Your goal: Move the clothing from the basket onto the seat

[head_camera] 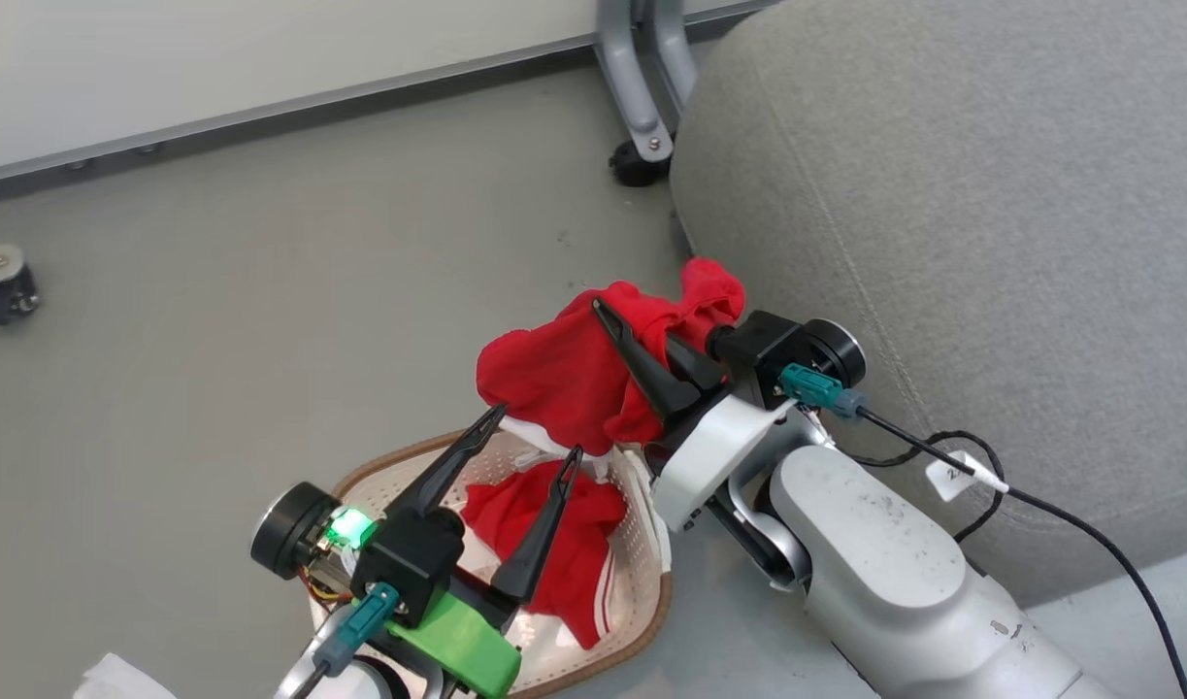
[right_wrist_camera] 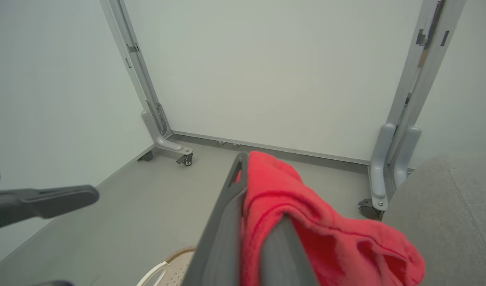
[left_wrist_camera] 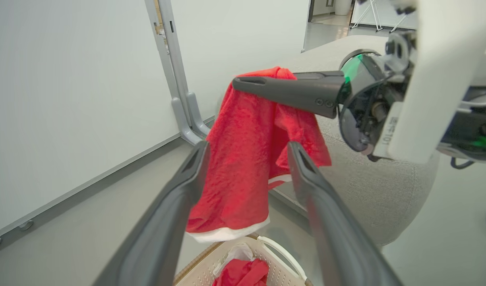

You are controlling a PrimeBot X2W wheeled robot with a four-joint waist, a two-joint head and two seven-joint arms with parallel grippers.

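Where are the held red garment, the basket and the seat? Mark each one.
red garment (head_camera: 554, 374), head view, middle of the bunched cloth.
basket (head_camera: 665, 614), head view, brown rim on the right.
seat (head_camera: 991, 243), head view, bare grey upholstery.

There are two tools, the left tool (head_camera: 538, 432) and the right tool (head_camera: 637, 325), each with two long dark fingers. Three pieces of clothing can be counted: one hanging red garment (head_camera: 554, 374) pinched in the right tool, one striped red garment (head_camera: 491, 515) below the left tool's spread fingers, and one white piece (left_wrist_camera: 235, 254) beside it in the single basket (head_camera: 663, 607). One grey seat (head_camera: 942, 194) lies beside the right tool, and two castors show: a first castor (head_camera: 11, 293) well apart from the left tool and a second castor (head_camera: 637, 167) beyond the right tool's fingertips.
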